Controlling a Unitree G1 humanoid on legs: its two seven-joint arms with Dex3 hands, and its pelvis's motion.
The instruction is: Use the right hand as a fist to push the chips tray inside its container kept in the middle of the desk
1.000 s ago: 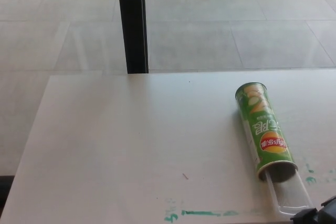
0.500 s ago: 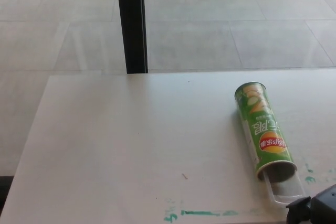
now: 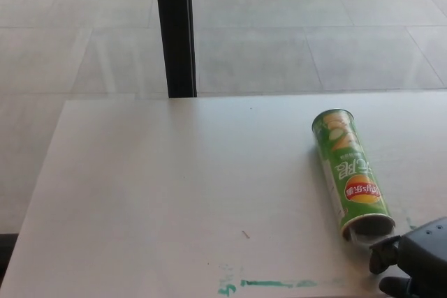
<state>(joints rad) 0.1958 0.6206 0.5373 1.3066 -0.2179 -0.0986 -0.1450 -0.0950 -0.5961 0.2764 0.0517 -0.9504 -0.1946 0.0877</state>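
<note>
My right hand (image 3: 412, 263), curled into a fist, presses the clear chips tray (image 3: 361, 239), barely showing at the mouth of the green Lay's can (image 3: 351, 174) lying on the desk (image 3: 174, 193); it's probably light, flimsy, so I push its end squarely

Right hand (image 3: 413, 262), black, enters at the desk's near right corner, low over the desk surface. Only part of it is visible, cut off by the picture's right and lower edges. Its rounded fingers (image 3: 383, 259) appear curled inward, fist-like. The left hand does not show.
</note>
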